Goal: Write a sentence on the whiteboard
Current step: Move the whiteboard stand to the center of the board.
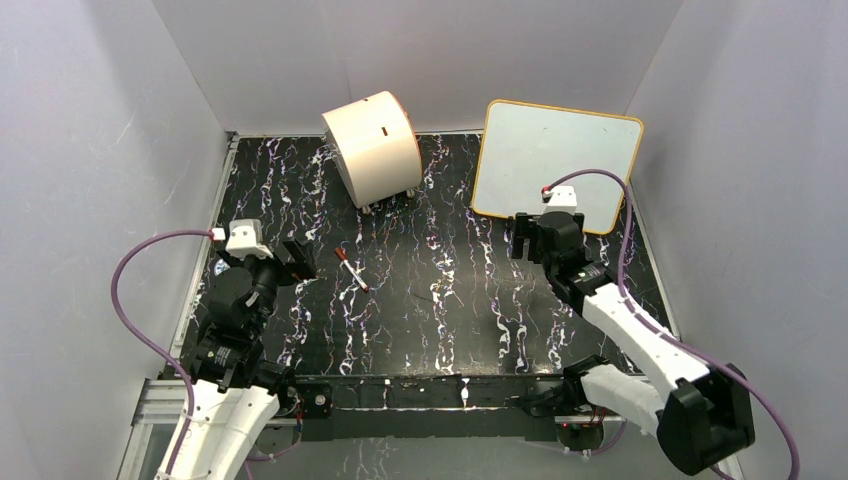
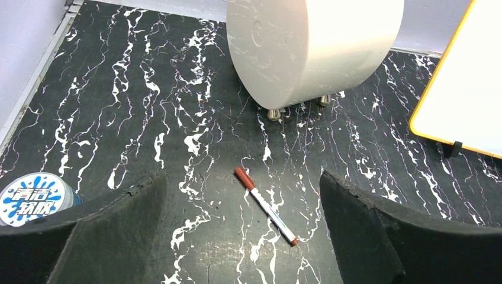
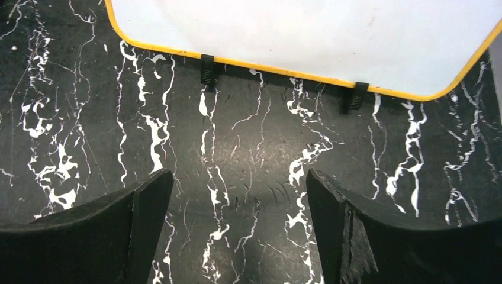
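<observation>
The whiteboard point(image 1: 558, 165) stands at about 1 o'clock on the table point(image 1: 450, 300), near the back right corner. It is a rectangle with rounded corners, glossy and plain white, with a thin orange rim. Two small black clips point(image 3: 207, 69) on its lower edge touch the tabletop. The table is black with white veins, like marble. At 11 o'clock there is a smooth cream drum point(image 1: 372, 148) on small metal feet point(image 2: 273, 113). A thin marker point(image 2: 265, 205) with a red-brown cap lies flat at 9 o'clock from the centre. The left gripper point(image 2: 241, 177) is above it with its dark, rough pads spread wide. The right gripper point(image 3: 238, 173) is also spread wide, at 6 o'clock from the board's lower edge.
</observation>
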Robot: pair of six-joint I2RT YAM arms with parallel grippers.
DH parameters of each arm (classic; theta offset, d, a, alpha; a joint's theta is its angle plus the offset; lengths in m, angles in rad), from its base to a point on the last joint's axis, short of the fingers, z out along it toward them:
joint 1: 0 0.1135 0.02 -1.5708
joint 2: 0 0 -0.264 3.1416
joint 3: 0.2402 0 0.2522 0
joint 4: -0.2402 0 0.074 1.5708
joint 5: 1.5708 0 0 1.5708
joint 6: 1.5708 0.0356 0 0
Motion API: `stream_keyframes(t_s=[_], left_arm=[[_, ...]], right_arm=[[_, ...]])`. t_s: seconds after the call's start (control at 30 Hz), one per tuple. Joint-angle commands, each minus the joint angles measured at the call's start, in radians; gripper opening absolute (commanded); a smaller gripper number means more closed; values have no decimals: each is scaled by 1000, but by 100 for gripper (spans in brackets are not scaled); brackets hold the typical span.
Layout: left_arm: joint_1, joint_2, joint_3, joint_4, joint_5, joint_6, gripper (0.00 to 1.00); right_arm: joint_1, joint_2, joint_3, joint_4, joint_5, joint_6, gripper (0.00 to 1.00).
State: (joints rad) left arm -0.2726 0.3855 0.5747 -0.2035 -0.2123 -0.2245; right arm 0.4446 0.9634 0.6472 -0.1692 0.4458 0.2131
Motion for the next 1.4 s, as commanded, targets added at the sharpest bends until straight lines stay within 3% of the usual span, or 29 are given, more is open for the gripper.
stream_keyframes(t_s=[0.0,0.4,0.77,1.0,1.1,1.37], left_arm=[[-11,-25,-2,-2,0,17,97],[-22,-49,-53,63,-5,11,96],[-24,-47,-84,98,70,28,94],[-25,-43,-83,96,67,31,93],[-26,-44,-84,97,68,32,93],[-26,-48,-84,100,84,34,93]], right_arm=[[2,107,42,152,43,62,89],[-21,493,155,331,63,102,72],[-55,693,248,422,38,133,56],[-56,780,303,430,34,145,51],[-57,798,313,428,40,149,44],[-49,783,293,396,38,142,10]])
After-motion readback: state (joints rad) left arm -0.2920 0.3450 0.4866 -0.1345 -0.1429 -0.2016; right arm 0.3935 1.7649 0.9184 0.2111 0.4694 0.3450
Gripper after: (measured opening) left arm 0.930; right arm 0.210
